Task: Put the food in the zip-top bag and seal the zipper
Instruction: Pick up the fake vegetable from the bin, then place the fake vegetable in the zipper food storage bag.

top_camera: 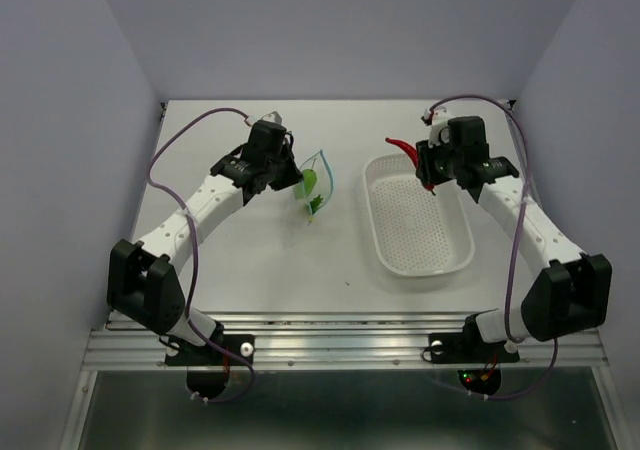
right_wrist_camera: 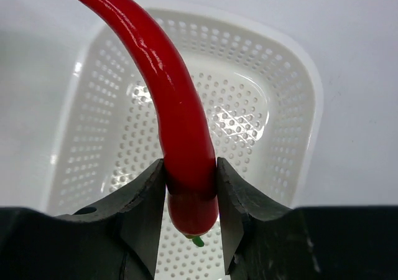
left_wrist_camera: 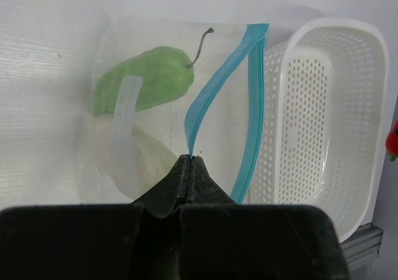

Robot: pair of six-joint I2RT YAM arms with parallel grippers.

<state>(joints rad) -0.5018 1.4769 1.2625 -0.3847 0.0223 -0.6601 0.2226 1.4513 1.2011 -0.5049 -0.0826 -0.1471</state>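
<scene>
Toward the far edge of the counter (top_camera: pixel 250 260), left of its middle, the zip-top bag (left_wrist_camera: pixel 143 34) is held open by the left gripper (left_wrist_camera: pixel 191 162), which is pinched together on one lip of the light blue zipper (left_wrist_camera: pixel 255 106). The green cucumber-like piece (left_wrist_camera: pixel 146 74) and the white radish (left_wrist_camera: pixel 149 158) are seen already inside. Nearer the far right corner, the red chili (right_wrist_camera: pixel 180 118) is clamped in the right gripper (right_wrist_camera: pixel 191 186) above the white perforated basket (right_wrist_camera: pixel 298 74). By this showing, two foods are bagged, the chili is not yet carried across, and the zipper is not yet sealed.

Lab test booth: plain walls (top_camera: pixel 60 120), white table (top_camera: pixel 260 260).
</scene>
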